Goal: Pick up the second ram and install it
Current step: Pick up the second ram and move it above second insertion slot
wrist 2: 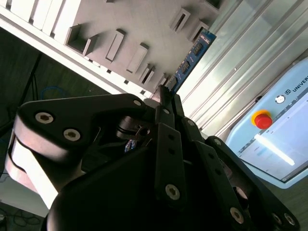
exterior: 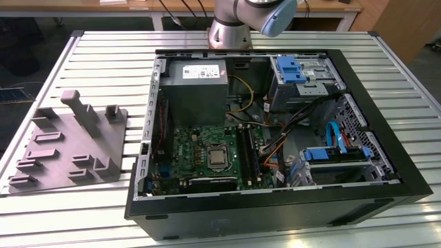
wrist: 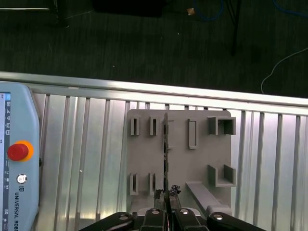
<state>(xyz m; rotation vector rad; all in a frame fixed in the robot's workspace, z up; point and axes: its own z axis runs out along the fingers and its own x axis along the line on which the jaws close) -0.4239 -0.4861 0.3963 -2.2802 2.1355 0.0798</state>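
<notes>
First wrist view shows the second ram (wrist: 166, 154) gripped edge-on in the tool (wrist: 167, 193), which is narrowed onto one end, the stick's long axis running straight ahead of the tool. Beyond it lie the grey fixture tray (wrist: 202, 154) and the slatted metal surface (wrist: 86, 159), with a teach pendant (wrist: 17, 159) well to the side.

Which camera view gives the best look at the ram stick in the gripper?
The second wrist view: the second ram shows its flat face and chips beyond the gripper. The first wrist view shows it edge-on, a thin line over the grey fixture tray.
</notes>
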